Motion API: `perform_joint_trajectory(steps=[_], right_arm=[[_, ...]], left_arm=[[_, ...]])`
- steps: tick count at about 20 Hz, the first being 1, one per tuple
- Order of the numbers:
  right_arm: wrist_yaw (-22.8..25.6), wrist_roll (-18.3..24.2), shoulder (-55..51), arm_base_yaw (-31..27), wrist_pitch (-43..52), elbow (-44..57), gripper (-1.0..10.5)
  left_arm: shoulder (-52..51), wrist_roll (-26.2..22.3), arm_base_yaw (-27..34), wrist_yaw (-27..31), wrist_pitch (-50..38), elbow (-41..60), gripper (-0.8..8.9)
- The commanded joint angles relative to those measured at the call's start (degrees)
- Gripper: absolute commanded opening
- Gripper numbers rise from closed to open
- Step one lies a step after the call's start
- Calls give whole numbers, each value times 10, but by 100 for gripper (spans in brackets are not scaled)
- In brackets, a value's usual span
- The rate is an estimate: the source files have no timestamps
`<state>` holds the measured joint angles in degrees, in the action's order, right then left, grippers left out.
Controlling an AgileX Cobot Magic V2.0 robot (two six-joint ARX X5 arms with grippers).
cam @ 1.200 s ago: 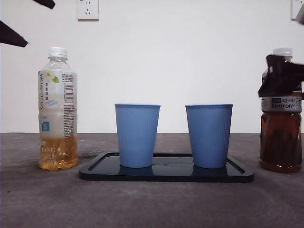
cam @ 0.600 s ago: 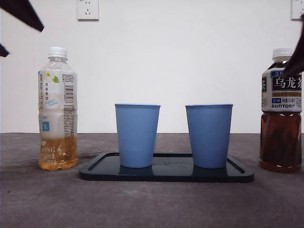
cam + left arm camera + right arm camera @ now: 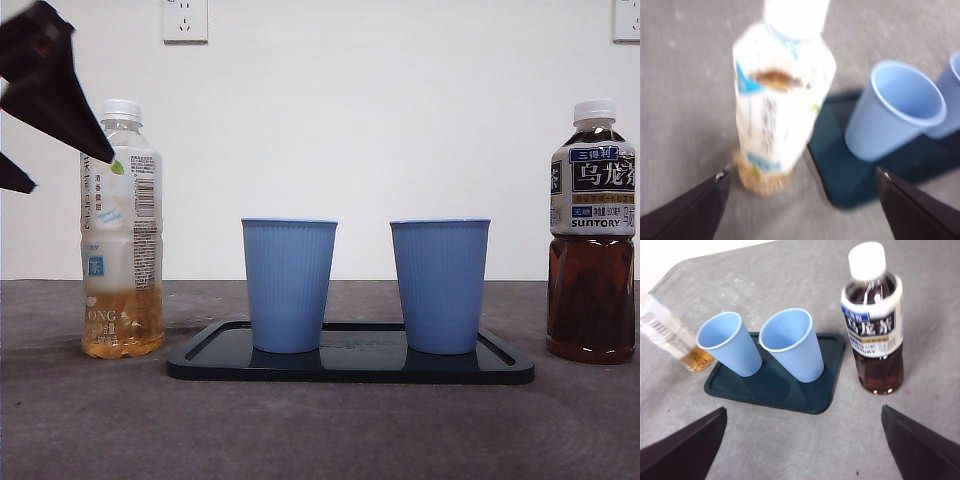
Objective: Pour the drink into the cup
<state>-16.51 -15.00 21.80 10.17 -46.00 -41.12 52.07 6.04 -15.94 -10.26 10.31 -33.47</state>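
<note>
1. The left gripper (image 3: pixel 800 205), jaws spread wide and holding nothing, hangs above and just near of the pale tea bottle (image 3: pixel 122 230), seemingly lined up to grasp it.
2. That bottle stands upright, capped, at the left, just beside the dark tray (image 3: pixel 350 368).
3. Two blue cups (image 3: pixel 289 285) stand upright on the tray, side by side.
4. The right gripper (image 3: pixel 802 440), also wide open and empty, waits high above the table; the dark Suntory bottle (image 3: pixel 591 235) stands untouched at the right.
5. The cap likely blocks pouring.

A plain white wall (image 3: pixel 400 130) fills the frame's upper half before me. Its socket (image 3: pixel 185 19) sits top left. Grey table (image 3: pixel 320 430) below.
</note>
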Motion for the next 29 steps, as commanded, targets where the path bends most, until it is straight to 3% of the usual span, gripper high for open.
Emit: perform_joint_trajectory(steps=[1, 16, 17, 19, 22, 26, 29], right_arm=[[-1, 24, 1, 2, 1, -19, 494], [5, 49, 2, 2, 2, -20, 494], [5, 50, 2, 2, 3, -20, 494], [10, 50, 2, 2, 5, -20, 494], [18, 52, 2, 2, 5, -20, 494], [18, 57, 2, 2, 5, -20, 494], [13, 67, 2, 2, 5, -20, 494]], left_arm=[[40, -15, -2, 29, -34, 0, 468], [250, -17, -3, 38, -297, 0, 462], [257, -17, -3, 38, -309, 0, 446], [267, -17, -3, 38, -326, 0, 308], [269, -17, -3, 38, -327, 0, 173], [249, -5, -14, 38, -319, 0, 175], [195, -4, -33, 38, -239, -23, 176]])
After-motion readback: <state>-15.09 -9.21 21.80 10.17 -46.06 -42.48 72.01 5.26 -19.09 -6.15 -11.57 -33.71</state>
